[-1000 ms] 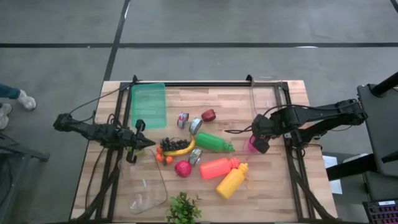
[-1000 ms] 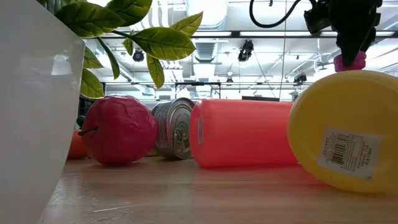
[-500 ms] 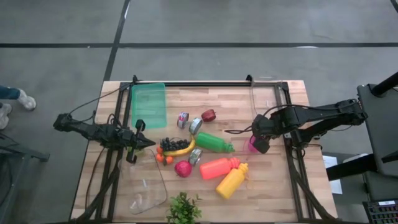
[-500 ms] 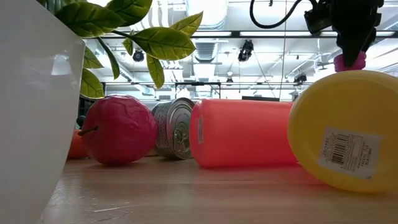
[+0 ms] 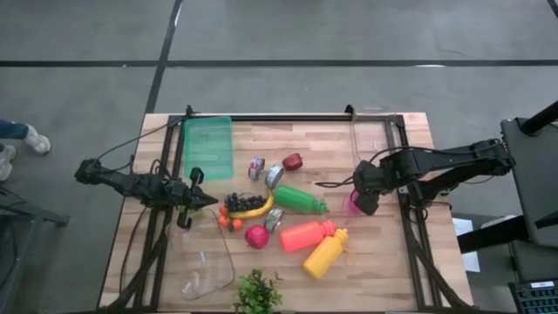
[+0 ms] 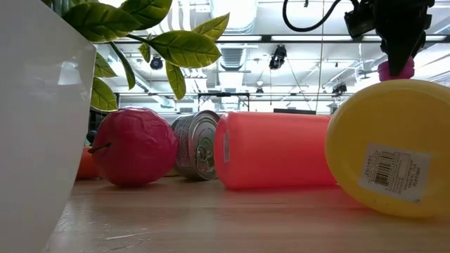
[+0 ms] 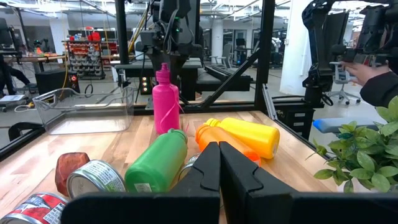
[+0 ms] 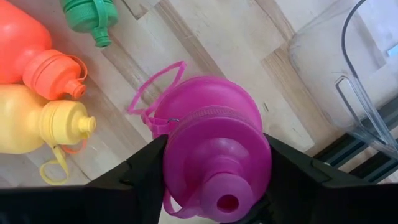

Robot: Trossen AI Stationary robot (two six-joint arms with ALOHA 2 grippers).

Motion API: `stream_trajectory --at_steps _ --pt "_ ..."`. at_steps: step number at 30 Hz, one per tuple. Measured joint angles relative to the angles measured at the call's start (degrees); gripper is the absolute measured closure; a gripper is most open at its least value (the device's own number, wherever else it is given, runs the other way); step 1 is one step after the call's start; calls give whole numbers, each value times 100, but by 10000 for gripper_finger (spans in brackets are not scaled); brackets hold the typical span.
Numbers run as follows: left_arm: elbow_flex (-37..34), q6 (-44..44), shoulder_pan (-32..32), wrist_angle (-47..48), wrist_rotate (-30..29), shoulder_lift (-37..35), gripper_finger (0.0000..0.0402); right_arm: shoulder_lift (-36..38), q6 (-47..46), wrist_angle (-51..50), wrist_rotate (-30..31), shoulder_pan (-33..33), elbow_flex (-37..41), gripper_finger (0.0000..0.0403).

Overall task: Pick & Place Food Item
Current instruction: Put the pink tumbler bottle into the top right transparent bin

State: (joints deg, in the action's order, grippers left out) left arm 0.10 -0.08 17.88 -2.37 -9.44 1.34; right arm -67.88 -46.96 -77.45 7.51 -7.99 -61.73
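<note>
**Readable text: almost none**

We find one printed label: a white barcode sticker on the round base of the yellow bottle in the low view. We see bars and tiny print lines on it, but no characters we can read. On the red-and-white can, lying just beside the silver can in the left wrist view, the lettering is too blurred to make out.

Lighting: bright, even, from overhead ceiling fixtures. Shadows: soft, faint on the table. Focus: white pot blurred in the low-view foreground; pink bottle slightly soft.
</note>
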Motion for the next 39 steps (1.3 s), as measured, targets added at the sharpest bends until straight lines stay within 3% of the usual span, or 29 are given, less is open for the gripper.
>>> stream_trajectory --at_steps 20,31,39 --pt "0 0 -1 -1 1 0 402 -11 -235 -255 -2 1 -296 197" --pt "-1 0 -1 0 -2 0 402 -9 -258 -1144 222 2 -1498 197" --pt "2 0 -1 -2 -1 0 402 131 -205 -1256 941 17 -2439 197"
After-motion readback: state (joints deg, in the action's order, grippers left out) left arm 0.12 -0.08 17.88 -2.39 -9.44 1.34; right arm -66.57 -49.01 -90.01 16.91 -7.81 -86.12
